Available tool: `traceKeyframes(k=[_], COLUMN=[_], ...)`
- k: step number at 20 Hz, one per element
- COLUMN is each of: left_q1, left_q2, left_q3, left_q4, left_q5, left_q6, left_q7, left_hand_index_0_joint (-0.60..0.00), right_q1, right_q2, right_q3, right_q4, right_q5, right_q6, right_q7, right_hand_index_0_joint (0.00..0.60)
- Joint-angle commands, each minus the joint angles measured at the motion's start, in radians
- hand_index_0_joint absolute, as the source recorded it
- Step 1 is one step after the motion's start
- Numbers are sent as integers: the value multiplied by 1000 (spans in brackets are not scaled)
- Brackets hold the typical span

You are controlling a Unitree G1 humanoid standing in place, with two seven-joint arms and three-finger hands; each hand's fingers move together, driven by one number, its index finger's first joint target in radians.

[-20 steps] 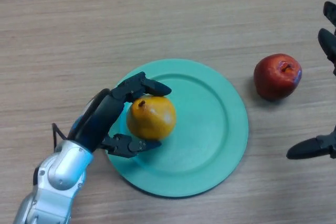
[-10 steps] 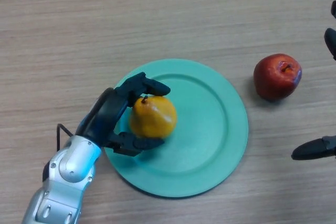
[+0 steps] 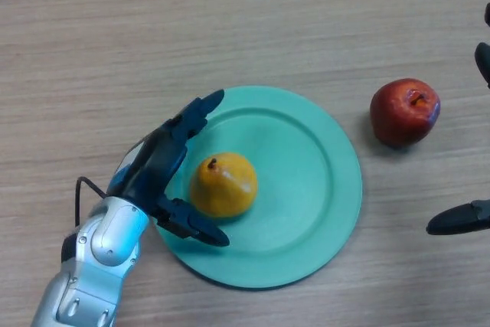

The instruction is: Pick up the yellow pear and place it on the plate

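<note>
yellow pear (image 3: pixel 223 184) sits on plate (image 3: pixel 306 189); left hand (image 3: pixel 157 174) spread apart beside it; right hand (image 3: pixel 459 218) cut off, state unclear.

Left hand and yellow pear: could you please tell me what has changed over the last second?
The black left hand has let go of the round yellow pear: its fingers, curled round the fruit before, are now spread apart. The pear rests on the round green plate, almost where it was. The red apple on the wooden table and the right hand barely moved.

Head camera looks down (steeply) at table (image 3: pixel 115 28).
</note>
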Motion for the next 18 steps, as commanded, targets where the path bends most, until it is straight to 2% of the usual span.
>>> traceKeyframes(k=[1, 2, 3, 4, 6, 8, 9, 12, 13, 15, 18], left_q1=[-38, -37, -26, -26, -13, 12, 25, 52, 67, 89, 112], left_q2=[16, 20, 18, 20, 37, 52, 74, 121, 150, 179, 181], left_q3=[39, 39, 54, 57, 80, 132, 181, 276, 325, 376, 391], left_q4=[-149, -165, -268, -289, -387, -511, -587, -629, -622, -599, -575], left_q5=[-46, -41, -116, -126, -174, -322, -464, -674, -761, -832, -878], left_q6=[-30, -32, 6, 9, 23, 90, 173, 199, 203, 218, 228], left_q7=[28, 30, 14, 17, 5, -32, -56, -54, -62, -50, -6], left_hand_index_0_joint=[0, 0, 0, 0, 0, 0, 0, 0, 0, 0, 0], right_q1=[-24, -25, -33, -34, -41, -52, -54, -61, -56, -55, -54], right_q2=[-30, -32, -35, -34, -38, -42, -42, -44, -39, -38, -35], right_q3=[-79, -81, -82, -79, -73, -71, -68, -59, -55, -50, -45], right_q4=[-56, -57, -55, -49, -36, -24, -14, 2, 2, 7, 18], right_q5=[44, 47, 52, 48, 39, 36, 31, 17, 25, 22, 27], right_q6=[-95, -87, -78, -86, -101, -122, -141, -166, -168, -182, -203], right_q7=[-19, -16, -17, -19, -20, -23, -27, -34, -36, -40, -43], right_hand_index_0_joint=[0, 0, 0, 0, 0, 0, 0, 0, 0, 0, 0])
